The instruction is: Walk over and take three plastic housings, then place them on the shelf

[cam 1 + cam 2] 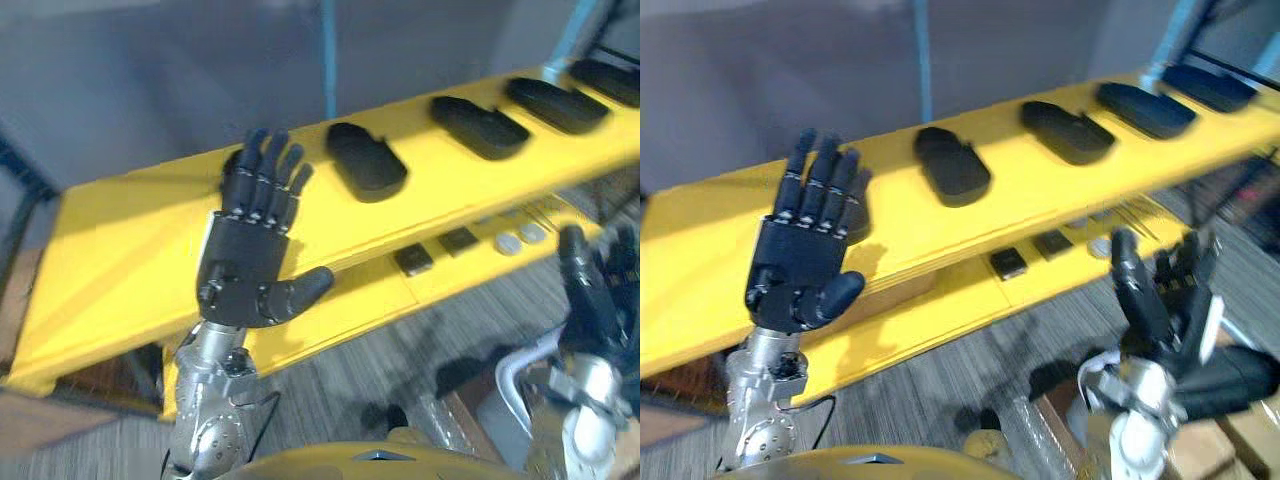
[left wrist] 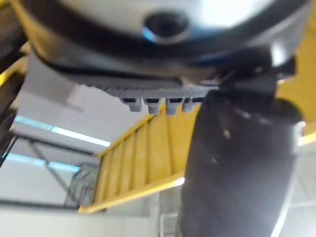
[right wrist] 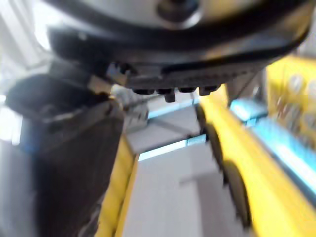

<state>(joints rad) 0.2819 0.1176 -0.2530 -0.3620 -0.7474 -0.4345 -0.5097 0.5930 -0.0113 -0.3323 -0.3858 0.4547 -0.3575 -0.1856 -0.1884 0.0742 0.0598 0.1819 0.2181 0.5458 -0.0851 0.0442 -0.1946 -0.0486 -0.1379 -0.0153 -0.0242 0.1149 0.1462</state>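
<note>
Several black plastic housings lie in a row on the top board of a yellow shelf [image 1: 130, 250]: one [image 1: 367, 160] near the middle, another [image 1: 478, 126] to its right, more [image 1: 555, 103] toward the far right end. My left hand [image 1: 245, 255] is raised in front of the shelf, open with straight fingers and holding nothing. It partly covers a further housing [image 1: 232, 168] behind its fingertips. My right hand [image 1: 1150, 300] is low at the right, below the shelf's front edge, also open and empty.
The lower yellow board [image 1: 350, 300] carries small black squares [image 1: 413, 260] and silvery round parts [image 1: 508, 243]. Blue frame posts [image 1: 328, 60] rise behind the shelf. Cardboard boxes [image 1: 1240, 430] sit on the floor at lower right.
</note>
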